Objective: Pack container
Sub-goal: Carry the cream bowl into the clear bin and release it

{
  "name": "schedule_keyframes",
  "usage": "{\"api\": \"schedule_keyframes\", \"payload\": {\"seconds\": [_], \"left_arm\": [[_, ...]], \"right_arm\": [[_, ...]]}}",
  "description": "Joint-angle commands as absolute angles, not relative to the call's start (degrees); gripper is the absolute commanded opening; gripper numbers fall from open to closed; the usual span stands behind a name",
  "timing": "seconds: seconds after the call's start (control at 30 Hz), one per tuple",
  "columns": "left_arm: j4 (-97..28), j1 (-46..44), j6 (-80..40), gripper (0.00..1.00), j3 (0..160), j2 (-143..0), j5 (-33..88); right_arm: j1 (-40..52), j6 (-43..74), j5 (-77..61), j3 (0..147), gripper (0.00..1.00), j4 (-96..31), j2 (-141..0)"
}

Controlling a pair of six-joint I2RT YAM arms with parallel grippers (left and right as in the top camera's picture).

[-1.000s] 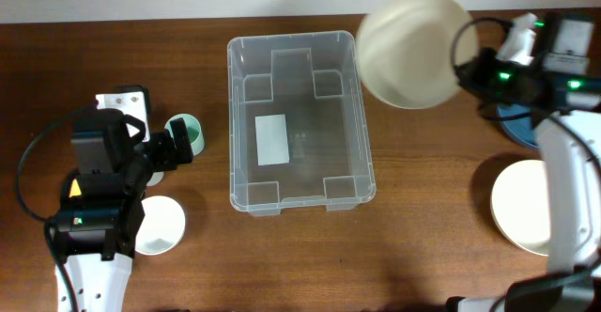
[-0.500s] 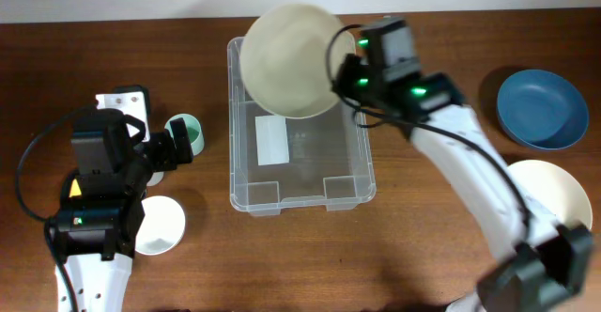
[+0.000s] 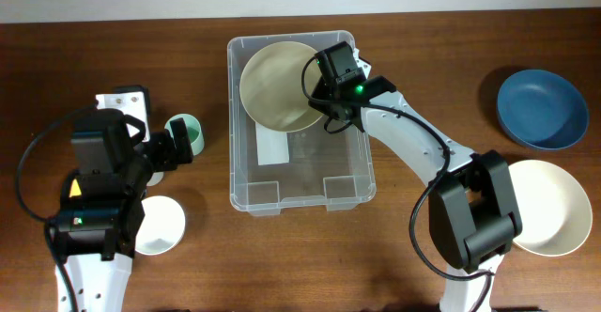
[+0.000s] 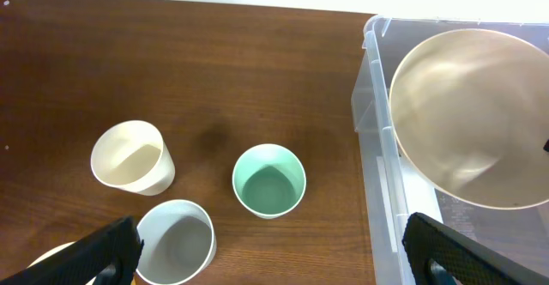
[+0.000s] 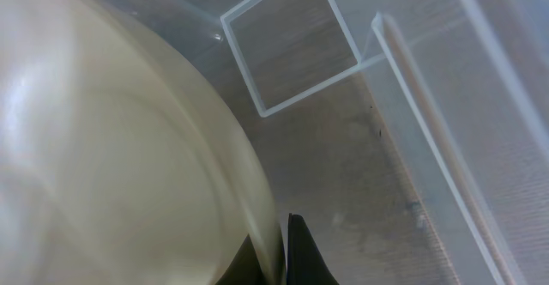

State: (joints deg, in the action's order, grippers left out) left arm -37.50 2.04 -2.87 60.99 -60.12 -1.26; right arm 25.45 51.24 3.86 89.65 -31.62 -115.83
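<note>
**Container.** The container (image 3: 310, 166) stands on the tabletop (image 3: 423, 49) at centre, long side running away from the robot, white label (image 3: 272, 146) on its base.

**Right arm.** The right arm (image 3: 413, 143) reaches from its base at the near right diagonally up and to the left. Its wrist sits over the far right part of the container. The right fingers (image 5: 296, 251) are pinched on the rim of a cream bowl (image 3: 277, 86), one on each face of the wall. The bowl hangs tilted inside the far end of the container, hollow side facing the overhead camera. Whether it touches the base cannot be told.

**Left arm.** The left arm (image 3: 99, 199) is folded at the left side, wrist pointing right. The left fingers (image 4: 107, 246) are spread wide with nothing between them, high above the table.

**Other items.** A cream cup (image 4: 130, 156) and a white cup (image 4: 174, 240) stand near the green cup. A blue bowl (image 3: 542, 108) lies at the far right.
</note>
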Motion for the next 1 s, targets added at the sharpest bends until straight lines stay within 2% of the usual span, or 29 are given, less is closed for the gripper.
{"api": "schedule_keyframes", "payload": {"seconds": [0.0, 0.07, 0.2, 0.37, 0.53, 0.57, 0.8, 0.83, 0.9, 0.93, 0.97], "left_arm": [[-37.4, 2.3, -3.2, 0.99, 62.2, -60.3, -1.0], [-37.4, 2.3, -3.2, 0.99, 62.2, -60.3, -1.0], [-37.4, 2.3, -3.2, 0.99, 62.2, -60.3, -1.0], [-37.4, 2.3, -3.2, 0.99, 62.2, -60.3, -1.0], [-37.3, 2.3, -3.2, 0.99, 62.2, -60.3, -1.0], [-37.3, 2.3, -3.2, 0.99, 62.2, -60.3, -1.0], [-37.3, 2.3, -3.2, 0.99, 62.2, -60.3, -1.0], [-37.3, 2.3, -3.2, 0.99, 62.2, -60.3, -1.0], [-37.3, 2.3, -3.2, 0.99, 62.2, -60.3, -1.0], [-37.3, 2.3, -3.2, 0.99, 62.2, -60.3, -1.0], [-37.3, 2.3, -3.2, 1.00, 62.2, -60.3, -1.0]], "right_arm": [[25.8, 52.8, 5.0, 90.5, 0.04, -31.2, -115.5], [25.8, 52.8, 5.0, 90.5, 0.04, -31.5, -115.5], [25.9, 52.8, 4.5, 90.6, 0.15, -32.8, -115.5], [25.9, 52.0, 4.1, 90.6, 0.20, -33.6, -115.5], [25.9, 46.2, -0.9, 91.5, 0.25, -33.6, -114.9], [25.9, 44.3, -1.3, 92.1, 0.29, -33.7, -114.4], [25.8, 30.1, 3.3, 101.2, 0.41, -41.5, -108.6], [25.7, 26.8, 4.2, 103.0, 0.46, -43.4, -107.8], [25.4, 19.9, 4.8, 106.0, 0.72, -46.4, -106.3], [25.0, 17.3, 4.8, 107.0, 0.78, -47.5, -105.6], [24.6, 14.7, 4.7, 107.9, 0.89, -48.7, -104.7]]}}
